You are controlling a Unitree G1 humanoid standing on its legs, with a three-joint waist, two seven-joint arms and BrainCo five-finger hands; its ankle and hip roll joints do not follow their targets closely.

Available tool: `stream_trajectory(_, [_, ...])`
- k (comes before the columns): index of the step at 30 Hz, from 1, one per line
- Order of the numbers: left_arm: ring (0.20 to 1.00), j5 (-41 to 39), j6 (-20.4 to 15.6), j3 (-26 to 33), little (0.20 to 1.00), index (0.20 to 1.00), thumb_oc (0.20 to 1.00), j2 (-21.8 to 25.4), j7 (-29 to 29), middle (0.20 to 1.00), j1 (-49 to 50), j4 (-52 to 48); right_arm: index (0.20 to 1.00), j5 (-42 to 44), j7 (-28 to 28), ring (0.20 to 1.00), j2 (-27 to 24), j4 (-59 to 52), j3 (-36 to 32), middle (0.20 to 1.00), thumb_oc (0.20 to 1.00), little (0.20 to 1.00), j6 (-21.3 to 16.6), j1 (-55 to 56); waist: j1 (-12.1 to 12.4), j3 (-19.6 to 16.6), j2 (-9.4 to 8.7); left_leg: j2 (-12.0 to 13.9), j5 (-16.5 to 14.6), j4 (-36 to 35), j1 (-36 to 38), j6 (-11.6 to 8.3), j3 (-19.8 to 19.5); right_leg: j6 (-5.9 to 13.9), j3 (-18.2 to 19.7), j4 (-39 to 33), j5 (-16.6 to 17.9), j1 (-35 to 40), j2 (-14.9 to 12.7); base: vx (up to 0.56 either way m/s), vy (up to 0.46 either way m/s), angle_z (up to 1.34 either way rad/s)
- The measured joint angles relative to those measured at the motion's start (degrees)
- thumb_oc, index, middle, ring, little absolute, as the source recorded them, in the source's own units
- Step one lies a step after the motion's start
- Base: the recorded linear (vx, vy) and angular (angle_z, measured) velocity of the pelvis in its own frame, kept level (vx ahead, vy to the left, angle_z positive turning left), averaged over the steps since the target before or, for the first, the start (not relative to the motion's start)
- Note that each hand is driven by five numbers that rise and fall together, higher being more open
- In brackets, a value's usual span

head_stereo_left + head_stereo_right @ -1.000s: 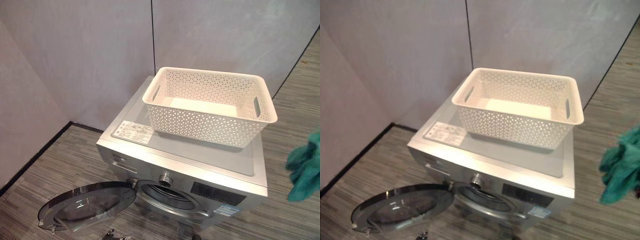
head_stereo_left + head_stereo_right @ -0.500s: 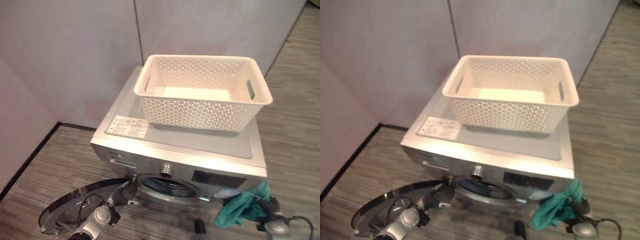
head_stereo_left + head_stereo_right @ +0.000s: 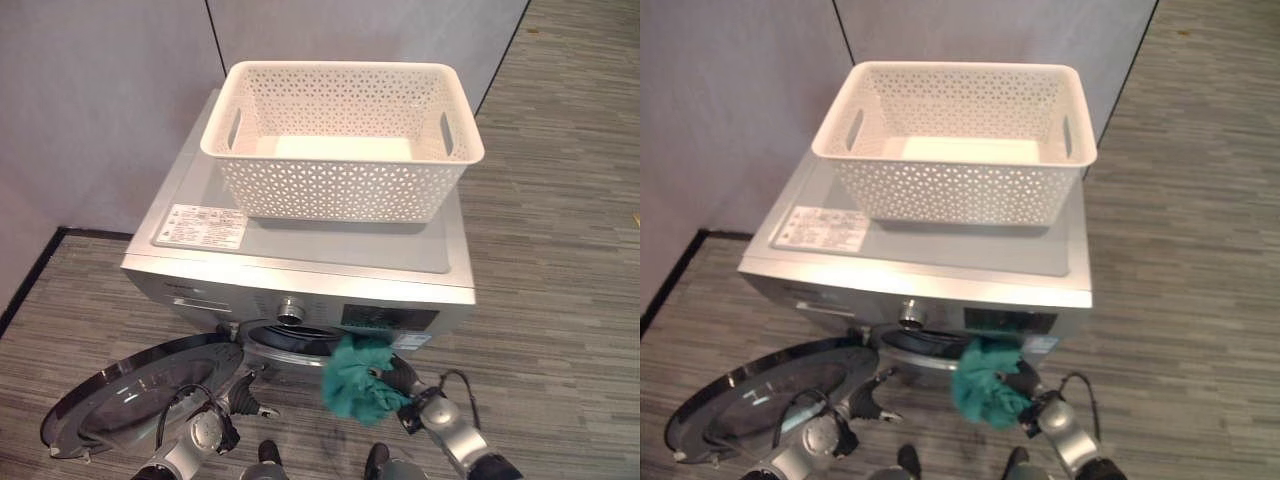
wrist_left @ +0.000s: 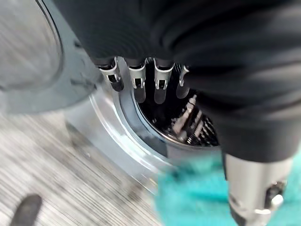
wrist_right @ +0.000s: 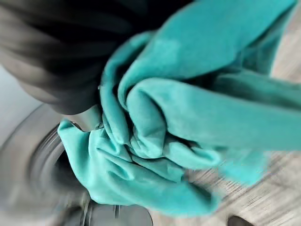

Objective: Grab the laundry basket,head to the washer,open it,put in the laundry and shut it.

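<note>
The silver washer (image 3: 300,265) stands with its round door (image 3: 130,395) swung open to the lower left. An empty white lattice laundry basket (image 3: 340,190) rests on its top. My right hand (image 3: 401,380) is shut on a bunched teal cloth (image 3: 355,378) right at the mouth of the drum (image 3: 285,340). In the right wrist view the teal cloth (image 5: 188,117) is wadded in the hand before the drum's rim. My left hand (image 3: 243,390) hangs by the door hinge, its fingers (image 4: 136,82) straight and pointing at the dark drum (image 4: 174,117).
Grey panel walls (image 3: 110,90) close in behind and to the left of the washer. Striped grey floor (image 3: 560,250) stretches out to the right and in front.
The camera has tilted down and shifted. My right hand carried the teal cloth from the far right down to the drum's mouth. My left hand came into view by the open door.
</note>
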Motion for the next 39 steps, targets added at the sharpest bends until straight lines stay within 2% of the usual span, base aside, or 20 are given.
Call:
stream_trajectory(1, [1.000,0.0,0.2,-0.1,1.000,1.000,1.000,-0.5,0.2,1.000,-0.9,0.0,0.200,1.2,0.4,0.200,-1.2,-1.4,1.8,0.200,0.200,0.200,-0.1,-0.9,-0.2,0.4,0.96,1.8,1.5,-0.8,-1.1,-0.45,1.0,0.12,-1.1,-0.9,0.1,0.0,2.7,-0.25,-0.230,0.27])
stream_trajectory(3, [1.000,0.0,0.2,-0.1,1.000,1.000,1.000,-0.3,1.6,1.000,-4.1,0.0,0.200,3.7,0.5,0.200,-0.9,-2.1,2.2,0.200,0.200,0.200,-0.1,-1.7,1.6,2.0,-1.16,2.8,2.1,0.8,-3.4,-0.99,-1.3,-0.29,-2.2,-1.7,0.1,-0.5,3.6,-0.30,-0.197,0.29])
stream_trajectory(5, [1.000,0.1,0.1,-0.1,1.000,1.000,1.000,-0.4,2.5,1.000,-5.0,-0.2,0.200,5.8,0.6,0.200,-1.3,-2.2,2.3,0.200,0.200,0.200,-0.2,-3.1,2.2,3.3,-1.05,3.3,2.6,1.5,-3.6,-1.68,-3.4,-0.30,-3.1,-1.9,-0.1,-0.1,4.5,-0.19,-0.095,0.16])
stream_trajectory(6, [1.000,0.4,0.1,-0.1,1.000,1.000,1.000,-0.4,3.5,1.000,-5.7,-0.4,0.200,7.2,0.6,0.200,-2.0,-2.7,2.5,0.200,0.200,0.200,-0.3,-4.2,2.6,4.4,-0.95,3.6,3.0,2.9,-4.7,-2.42,-6.0,-0.78,-3.2,-1.5,-0.4,-0.4,4.7,-0.10,-0.076,0.06])
stream_trajectory(7, [1.000,1.3,0.1,0.0,1.000,1.000,1.000,0.2,4.9,1.000,-7.7,-1.0,0.200,8.7,0.8,0.200,-2.7,-3.2,2.5,0.200,0.200,0.200,-0.6,-6.5,3.6,6.2,-1.36,3.8,4.3,4.1,-5.8,-4.39,-10.1,-1.52,-2.9,-1.1,-0.6,-0.9,4.5,-0.09,-0.093,-0.03])
stream_trajectory(8, [1.000,1.9,0.1,-0.1,1.000,1.000,1.000,0.5,5.9,1.000,-8.5,-1.3,0.200,10.1,0.8,0.200,-3.0,-3.3,2.8,0.200,0.200,0.200,-0.7,-9.2,3.9,7.9,-0.48,4.3,5.2,3.4,-6.3,-5.79,-15.9,-1.66,-3.2,-1.0,-0.4,-1.2,5.6,-0.04,-0.064,0.01])
stream_trajectory(10, [1.000,3.6,0.1,-0.2,1.000,1.000,1.000,0.6,6.6,1.000,-9.2,-2.1,0.200,11.4,0.7,0.200,-3.3,-3.7,2.5,0.200,0.200,0.200,-0.8,-10.0,2.8,8.8,0.41,5.2,5.3,0.3,-6.2,-6.12,-18.4,-1.31,-5.0,-1.2,0.2,-1.0,6.9,-0.02,-0.023,0.32])
stream_trajectory(12, [1.000,4.1,0.2,0.1,1.000,1.000,1.000,0.6,8.0,1.000,-9.8,-2.1,0.200,12.7,0.4,0.200,-4.0,-5.2,2.5,0.200,0.200,0.200,-1.1,-10.1,2.1,9.7,0.89,6.0,4.6,-1.5,-6.0,-5.19,-15.5,-1.59,-6.1,-0.8,0.0,-1.5,7.6,-0.04,-0.074,0.23])
stream_trajectory(13, [1.000,4.0,0.3,0.7,1.000,1.000,1.000,1.2,9.6,1.000,-10.7,-2.0,0.200,13.9,-0.2,0.200,-3.8,-5.6,2.6,0.200,0.200,0.200,-1.8,-10.9,3.0,11.0,-1.00,6.3,4.7,-2.0,-6.3,-5.78,-14.5,-1.71,-5.4,0.6,0.0,-3.4,7.6,-0.06,-0.070,-0.13])
stream_trajectory(15, [1.000,4.0,0.3,1.4,1.000,1.000,1.000,1.7,10.8,1.000,-11.4,-2.4,0.200,15.1,-0.7,0.200,-2.8,-5.6,2.5,0.200,0.200,0.200,-1.9,-11.7,3.0,12.4,-2.79,6.2,4.7,-2.0,-6.4,-5.74,-14.2,-1.88,-5.3,0.7,0.1,-3.5,7.4,-0.02,-0.019,-0.08])
stream_trajectory(17, [1.000,3.9,0.3,1.5,1.000,1.000,1.000,1.7,11.7,1.000,-12.2,-3.1,0.200,16.0,-1.5,0.200,-1.7,-6.0,2.5,0.200,0.200,0.200,-1.9,-11.9,3.1,12.8,-4.00,5.7,4.4,-2.1,-6.5,-5.43,-13.9,-1.79,-4.8,0.9,0.1,-4.1,6.8,-0.01,0.010,-0.04])
stream_trajectory(19, [1.000,4.2,0.3,0.8,1.000,1.000,1.000,1.4,12.8,1.000,-13.1,-3.2,0.200,16.4,-1.8,0.200,-1.2,-6.0,2.5,0.200,0.200,0.200,-1.9,-11.8,3.0,12.8,-4.20,5.6,4.4,-2.3,-6.4,-5.31,-13.2,-1.51,-4.3,0.4,0.6,-4.2,6.6,-0.01,0.015,-0.15])
stream_trajectory(23, [1.000,8.7,0.6,-1.8,1.000,1.000,1.000,1.7,15.3,1.000,-16.7,-2.6,0.200,18.6,-1.9,0.200,-0.3,-6.9,3.4,0.200,0.200,0.200,-1.9,-11.8,2.6,12.9,-4.80,5.3,4.4,-2.5,-6.2,-5.31,-11.7,-1.75,-3.0,-1.8,2.5,-4.0,6.8,-0.01,0.020,-0.18])
stream_trajectory(24, [1.000,18.0,2.9,-8.1,1.000,1.000,1.000,3.5,18.9,1.000,-23.0,3.5,0.200,20.2,-2.6,0.200,-0.7,-8.9,5.9,0.200,0.200,0.200,-2.3,-12.6,2.7,13.3,-5.80,5.7,4.4,-2.5,-6.1,-5.29,-10.8,-2.14,-2.1,-2.4,3.3,-4.3,7.1,0.00,0.001,-0.30])
stream_trajectory(27, [1.000,21.0,3.1,-7.5,1.000,1.000,1.000,3.5,20.0,1.000,-24.7,2.8,0.200,20.2,-2.5,0.200,-0.7,-9.1,6.7,0.200,0.200,0.200,-3.1,-12.6,1.6,13.3,-7.00,5.7,4.4,-2.7,-5.6,-5.30,-10.8,-2.18,-1.6,-3.2,3.7,-3.8,7.2,-0.01,0.012,-0.14])
stream_trajectory(28, [1.000,22.1,3.4,-7.8,1.000,1.000,1.000,2.6,20.3,1.000,-25.3,2.8,0.200,20.3,-2.6,0.200,-0.7,-9.3,7.1,0.200,0.200,0.200,-3.1,-12.0,0.3,13.3,-7.68,5.6,4.3,-3.1,-5.0,-5.40,-10.5,-2.03,-1.4,-3.4,3.9,-3.8,7.2,-0.02,0.044,0.00])
stream_trajectory(30, [1.000,25.3,5.5,-13.4,1.000,1.000,1.000,0.6,22.3,1.000,-31.6,12.3,0.200,21.4,-2.9,0.200,-1.0,-9.5,8.2,0.200,0.200,0.200,-4.1,-13.2,0.9,13.5,-8.03,5.6,4.3,-3.5,-4.9,-5.36,-9.1,-1.93,-0.4,-2.5,3.9,-4.7,6.9,-0.01,0.035,-0.26])
stream_trajectory(33, [1.000,26.5,6.9,-13.0,1.000,1.000,1.000,-0.3,22.9,1.000,-33.7,12.1,0.200,22.4,-3.0,0.200,-0.9,-10.4,8.7,0.200,0.200,0.200,-4.1,-13.4,-0.7,13.6,-9.82,5.5,4.3,-3.6,-5.3,-5.37,-8.0,-1.51,0.5,-3.8,4.9,-5.2,6.9,0.01,0.023,-0.21])
stream_trajectory(35, [1.000,25.8,7.1,-10.8,1.000,1.000,1.000,-2.8,23.7,1.000,-33.4,11.6,0.200,22.4,-2.9,0.200,-1.1,-10.7,8.8,0.200,0.200,0.200,-4.1,-13.4,-1.2,13.4,-10.33,5.5,4.3,-3.8,-5.3,-5.37,-7.6,-1.39,0.9,-4.8,5.1,-5.1,6.9,0.02,0.015,-0.06])
stream_trajectory(39, [1.000,23.2,7.2,-10.0,1.000,1.000,1.000,-3.7,24.2,1.000,-32.4,11.5,0.200,22.3,-2.9,0.200,-1.0,-10.9,9.1,0.200,0.200,0.200,-4.1,-13.3,-1.5,13.4,-10.33,5.6,4.3,-4.2,-5.4,-5.37,-7.5,-1.72,1.1,-5.5,5.5,-5.1,7.2,0.00,0.003,-0.01])
